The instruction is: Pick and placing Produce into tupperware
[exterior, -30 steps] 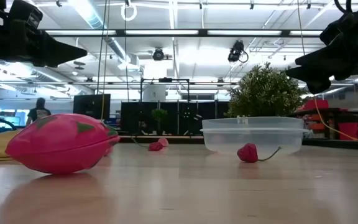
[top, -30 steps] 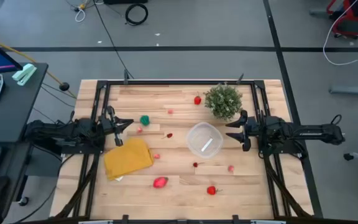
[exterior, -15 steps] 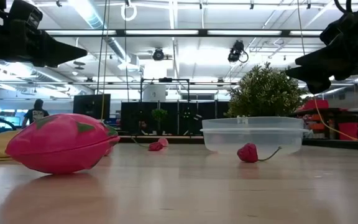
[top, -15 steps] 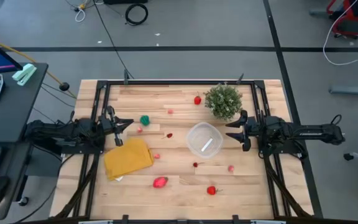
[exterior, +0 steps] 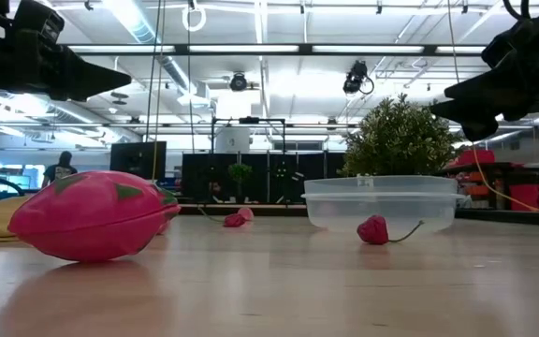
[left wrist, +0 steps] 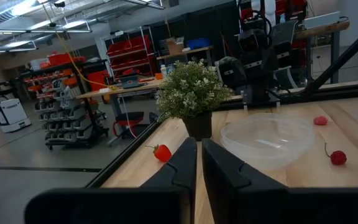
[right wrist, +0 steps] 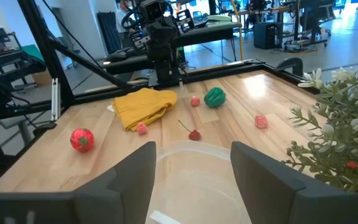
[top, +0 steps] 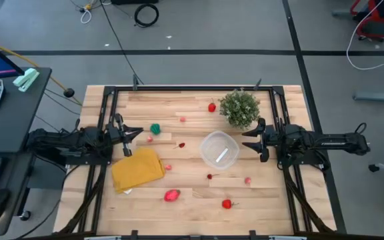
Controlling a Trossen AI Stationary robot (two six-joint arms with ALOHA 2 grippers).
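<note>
The tupperware [top: 219, 149], a round clear bowl, stands right of the table's middle with nothing in it. Produce lies scattered on the wood around it: a red strawberry [top: 212, 107] by the plant, a green piece [top: 155, 129], small pink pieces [top: 168, 167], a cherry [top: 210, 177], a large pink fruit [top: 172, 195] and a red strawberry [top: 227, 204] near the front. My left gripper [top: 137, 132] is shut, held level above the table's left side. My right gripper [top: 247, 140] is open, held level just right of the tupperware [right wrist: 191, 152] and above it. Neither holds anything.
A bushy potted plant [top: 239, 108] stands on the far side, right of the middle, close behind the tupperware. A yellow folded cloth [top: 137, 169] lies at the near left, below my left gripper. Black frame rails [top: 105, 113] run along the table's edges.
</note>
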